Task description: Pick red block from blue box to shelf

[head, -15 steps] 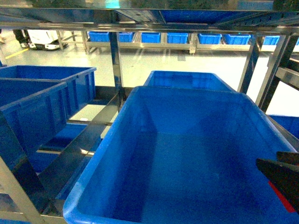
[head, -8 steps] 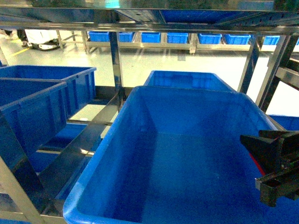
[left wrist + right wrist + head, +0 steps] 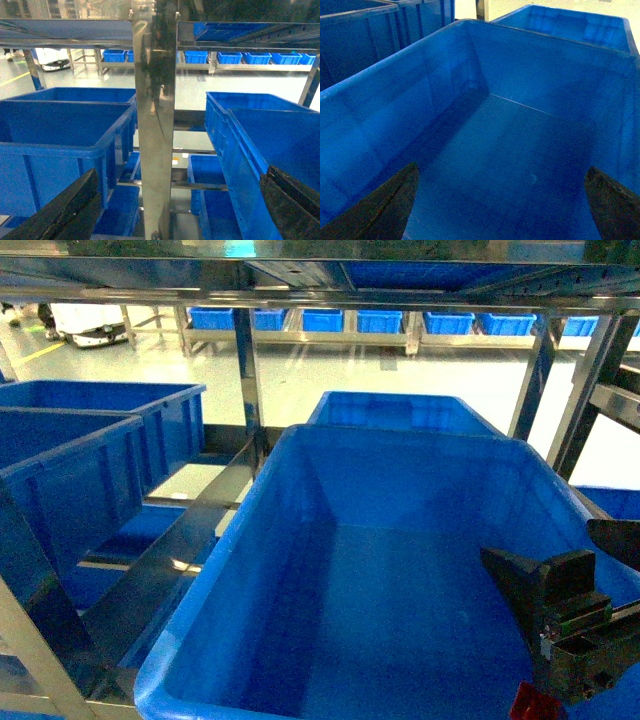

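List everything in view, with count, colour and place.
blue box: 1, blue, centre front; visible floor bare
second bin: 1, blue, directly behind it
ribbed crates: 2, dark blue, left
shelf: 1, steel, uprights and rails around the bins
far bins: a row, blue, on the background rack
red patch: 1, bottom edge, unidentifiable
left gripper: black, open, facing a shelf upright
right gripper: black, open, over the blue box
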